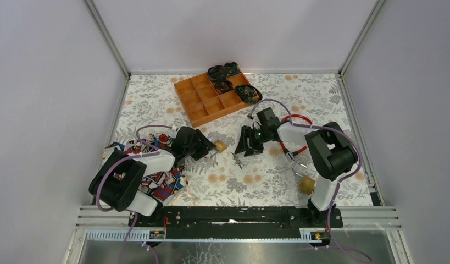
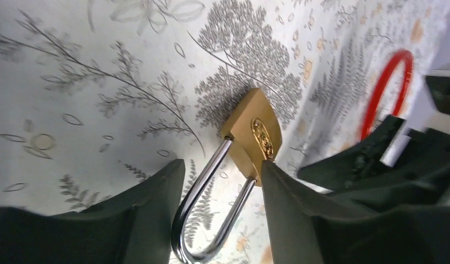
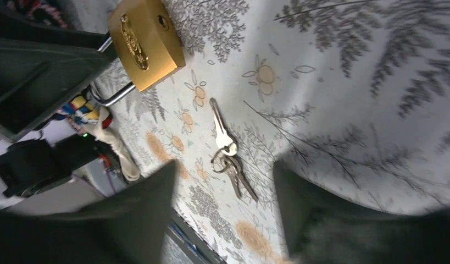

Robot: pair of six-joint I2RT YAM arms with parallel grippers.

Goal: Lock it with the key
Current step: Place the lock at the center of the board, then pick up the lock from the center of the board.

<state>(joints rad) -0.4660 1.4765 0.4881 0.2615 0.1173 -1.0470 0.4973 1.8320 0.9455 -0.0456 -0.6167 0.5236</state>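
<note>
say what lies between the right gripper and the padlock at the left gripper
A bunch of keys, lying loose; the right wrist view shows it best.

A padlock (image 1: 219, 146) lies on the table (image 1: 255, 184) left of centre, its shackle (image 2: 203, 220) reaching left between the fingers of the left gripper (image 1: 209, 147). A bunch of keys (image 1: 237, 160) lies just right of it and slightly nearer, on the near side of the right gripper (image 1: 243, 149). A second padlock (image 1: 306, 183) lies near right, beside the right arm's base. A divided tray (image 1: 185, 94) sits far centre, with several objects (image 1: 222, 71) at its far-right end. A heap of cloth (image 1: 159, 184) lies near left, under the left arm.
</note>
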